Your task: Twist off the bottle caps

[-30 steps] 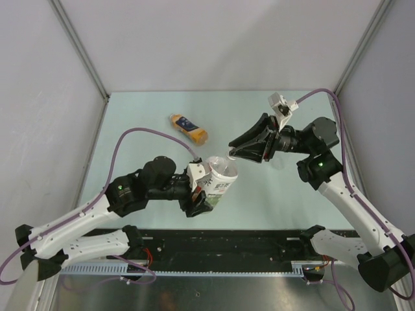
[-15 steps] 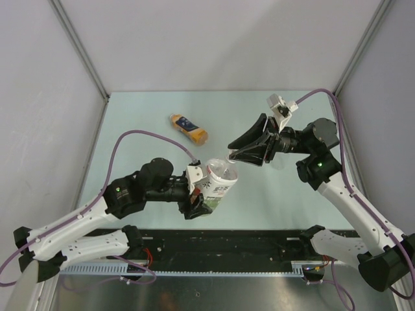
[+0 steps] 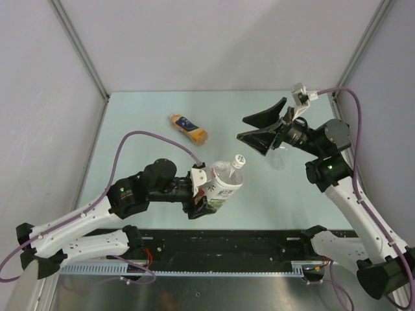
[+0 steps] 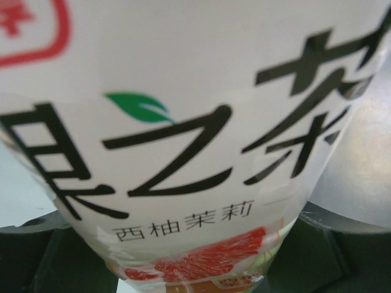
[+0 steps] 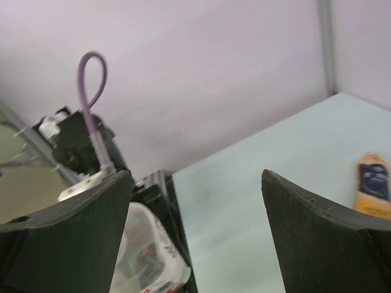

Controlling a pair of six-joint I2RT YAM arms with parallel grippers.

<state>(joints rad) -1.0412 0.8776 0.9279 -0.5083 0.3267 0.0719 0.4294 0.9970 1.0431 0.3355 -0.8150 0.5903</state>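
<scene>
My left gripper (image 3: 198, 190) is shut on a clear bottle (image 3: 220, 183) with a white printed label, held tilted above the table's near side. Its label (image 4: 183, 152) fills the left wrist view, with a dark finger (image 4: 333, 250) on each side. A small whitish cap (image 3: 238, 161) sits on the bottle's neck, pointing up and right. My right gripper (image 3: 242, 128) hangs open up and to the right of that cap, clear of it. In the right wrist view nothing is between its fingers (image 5: 67, 232), and the held bottle (image 5: 146, 256) shows low on the left.
An orange bottle (image 3: 188, 129) with a blue label lies on its side on the pale green table (image 3: 142, 110) at the back left, also visible as the orange bottle (image 5: 371, 186) in the right wrist view. A faint translucent object (image 3: 277, 160) rests under the right arm.
My right gripper, shut at the bottle's cap a second ago, has opened wide and pulled back up and right. The cap now shows on the neck. The left arm shifted the bottle slightly.
</scene>
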